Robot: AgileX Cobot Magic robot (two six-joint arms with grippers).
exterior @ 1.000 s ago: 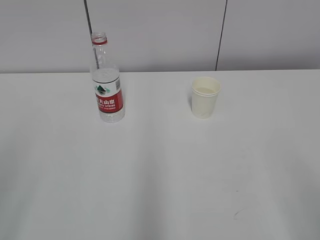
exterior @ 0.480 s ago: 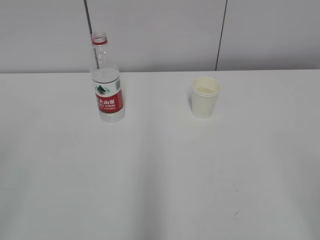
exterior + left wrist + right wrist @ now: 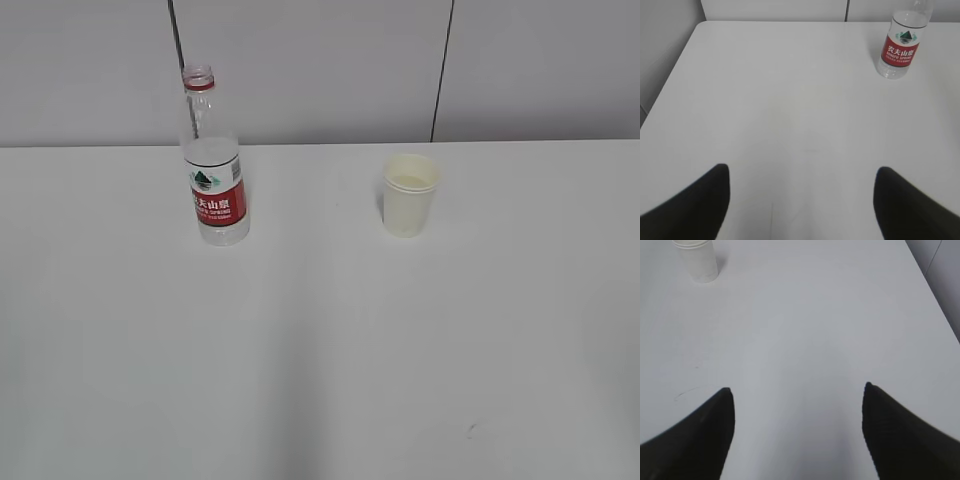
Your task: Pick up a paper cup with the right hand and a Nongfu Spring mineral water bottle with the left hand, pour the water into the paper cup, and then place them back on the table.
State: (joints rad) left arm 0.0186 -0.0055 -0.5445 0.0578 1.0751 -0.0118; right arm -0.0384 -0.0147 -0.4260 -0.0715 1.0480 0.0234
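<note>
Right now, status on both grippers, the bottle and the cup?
Left gripper open, empty. Right gripper open, empty. Nongfu Spring bottle uncapped, upright on the table; paper cup upright, apart. Nothing between.

I see a pale grey panelled wall (image 3: 320,70) behind my work surface, split by two dark vertical seams (image 3: 441,70). The lighting is soft and even, with faint shadows.
</note>
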